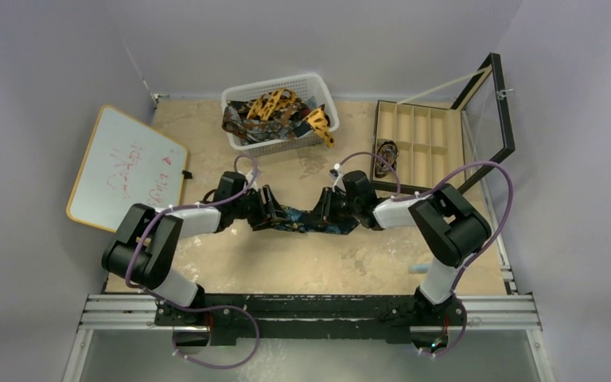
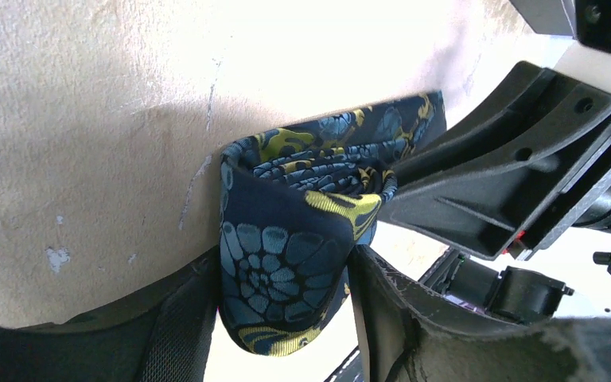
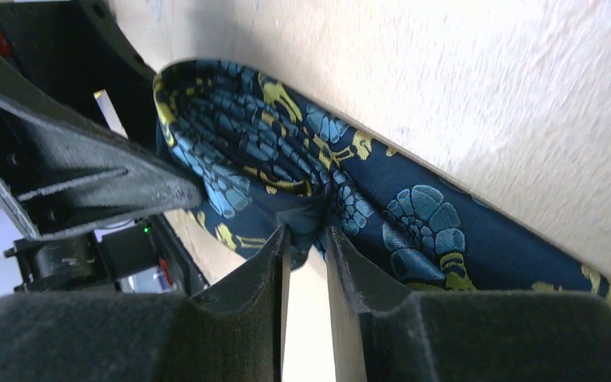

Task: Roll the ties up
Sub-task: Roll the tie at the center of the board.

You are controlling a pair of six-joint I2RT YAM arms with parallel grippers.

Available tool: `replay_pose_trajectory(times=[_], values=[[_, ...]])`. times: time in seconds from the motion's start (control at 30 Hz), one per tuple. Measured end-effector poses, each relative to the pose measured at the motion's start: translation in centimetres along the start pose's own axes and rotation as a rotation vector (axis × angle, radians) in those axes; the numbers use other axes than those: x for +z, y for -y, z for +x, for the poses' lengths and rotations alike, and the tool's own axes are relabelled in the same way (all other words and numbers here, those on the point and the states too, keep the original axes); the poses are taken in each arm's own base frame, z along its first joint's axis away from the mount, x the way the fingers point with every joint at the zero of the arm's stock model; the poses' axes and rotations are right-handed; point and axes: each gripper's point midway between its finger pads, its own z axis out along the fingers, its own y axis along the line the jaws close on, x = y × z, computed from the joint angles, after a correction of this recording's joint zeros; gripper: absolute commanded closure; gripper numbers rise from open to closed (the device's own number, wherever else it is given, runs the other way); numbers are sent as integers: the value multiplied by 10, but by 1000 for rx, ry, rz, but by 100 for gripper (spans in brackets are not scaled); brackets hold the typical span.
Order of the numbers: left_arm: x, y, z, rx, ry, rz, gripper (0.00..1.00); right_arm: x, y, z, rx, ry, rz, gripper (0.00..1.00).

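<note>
Navy tie (image 1: 306,220), blue-gold print, lies on the table (image 1: 286,270) at mid-table, running left to right between the two grippers. Left gripper (image 1: 269,208) is at its left end and right gripper (image 1: 328,208) near its middle. The two heads face each other, close together.

Left wrist view: a folded wide part of the tie stands between the left fingers (image 2: 167,334), with fabric touching both pads. Jaws are moderately apart; cannot tell whether they press the cloth or only flank it.

Right wrist view: right fingers (image 3: 239,286) are nearly together, pinching a small tuck of the fabric at their tips. Just beyond the tips the tie is bunched in loose folds on the table.

Far centre: white mesh basket (image 1: 243,99) holds other ties (image 1: 274,107), orange-yellow and dark, tangled.

Right: compartment box (image 1: 426,131), lid raised, with a dark rolled tie (image 1: 386,155) at its near left corner.

Left: whiteboard (image 1: 123,167), leaning against the wall.
</note>
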Motion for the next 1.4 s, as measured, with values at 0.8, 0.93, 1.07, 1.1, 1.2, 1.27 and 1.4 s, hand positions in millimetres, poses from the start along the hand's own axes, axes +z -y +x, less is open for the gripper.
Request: replay_pose_trajectory(times=[0.8, 0.93, 1.07, 1.1, 1.2, 1.27, 1.4], values=[[-5, -1, -3, 113, -29, -36, 30, -6, -23, -4, 13, -9, -39, 64], [-8, 0, -7, 135, -19, -34, 30, -1, -21, -7, 11, -8, -28, 66], [-11, 1, -15, 166, -6, -21, 29, 3, -15, -7, 10, -12, -4, 67], [-11, 0, -16, 173, -5, -18, 29, 4, -13, -6, 12, -16, 0, 67], [-15, 0, -19, 194, -8, 7, 29, 7, -7, -5, 16, -25, 10, 68], [-16, 2, -20, 210, -19, 31, 29, 8, -6, -4, 16, -29, 12, 68], [-11, 9, -22, 236, -51, 85, 32, 10, -7, -6, 12, -29, 10, 68]])
